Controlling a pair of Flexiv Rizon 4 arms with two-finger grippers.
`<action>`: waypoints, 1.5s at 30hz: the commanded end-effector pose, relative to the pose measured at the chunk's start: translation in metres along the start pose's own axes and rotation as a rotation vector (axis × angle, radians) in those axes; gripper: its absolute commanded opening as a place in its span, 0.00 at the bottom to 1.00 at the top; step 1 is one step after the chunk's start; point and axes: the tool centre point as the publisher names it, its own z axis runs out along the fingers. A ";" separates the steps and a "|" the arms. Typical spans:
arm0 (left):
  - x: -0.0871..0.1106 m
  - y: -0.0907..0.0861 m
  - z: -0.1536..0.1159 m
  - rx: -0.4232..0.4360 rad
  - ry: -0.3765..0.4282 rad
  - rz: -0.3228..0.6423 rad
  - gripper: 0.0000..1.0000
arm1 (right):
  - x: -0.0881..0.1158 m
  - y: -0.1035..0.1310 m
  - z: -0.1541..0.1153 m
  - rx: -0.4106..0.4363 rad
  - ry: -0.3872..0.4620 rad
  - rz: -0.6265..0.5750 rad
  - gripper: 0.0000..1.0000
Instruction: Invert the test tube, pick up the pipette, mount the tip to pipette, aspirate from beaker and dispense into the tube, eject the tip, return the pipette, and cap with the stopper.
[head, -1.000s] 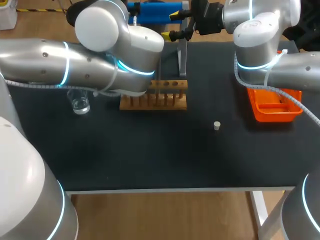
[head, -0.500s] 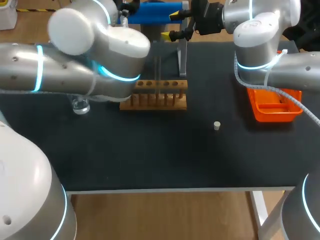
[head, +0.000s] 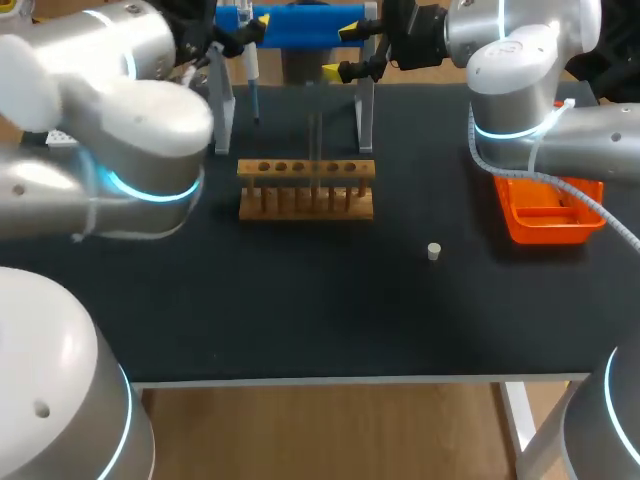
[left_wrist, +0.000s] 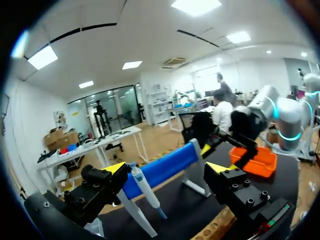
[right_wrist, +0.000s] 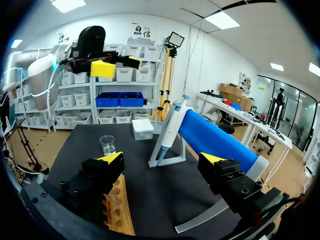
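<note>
1. While both arms are hovering over the back of the table (head: 300, 300), the left gripper (left_wrist: 166, 168) is holding its fingers wide apart with nothing gripped. The pipette (left_wrist: 145, 186) is hanging just beside one of its yellow tips.
2. The pipette is hanging from the blue roller stand (head: 300, 25) at the table's far edge, with its nose pointing down.
3. The right gripper (right_wrist: 161, 158) is also gaping open and carrying nothing. It is sitting near the other end of that stand, with the wooden rack (head: 306, 188) lying below one of its fingers.
4. The test tube (head: 315, 150) is standing in the rack, near its middle.
5. The stopper (head: 433, 251) is lying alone on the dark tabletop, between the rack and the orange tray (head: 548, 232).
6. In the right wrist view, the beaker (right_wrist: 107, 145) is sitting past the rack's far end, and a white tip box (right_wrist: 142, 129) is standing beyond it.
</note>
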 end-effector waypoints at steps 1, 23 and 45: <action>0.005 0.010 -0.037 0.030 0.417 0.046 1.00 | -0.001 0.000 -0.001 0.002 0.003 0.000 1.00; 0.070 0.065 -0.035 -0.001 0.862 0.075 1.00 | -0.001 0.000 -0.001 0.002 0.003 0.000 1.00; 0.113 0.099 -0.005 -0.007 0.826 0.113 1.00 | -0.001 0.000 -0.001 0.002 0.003 0.000 1.00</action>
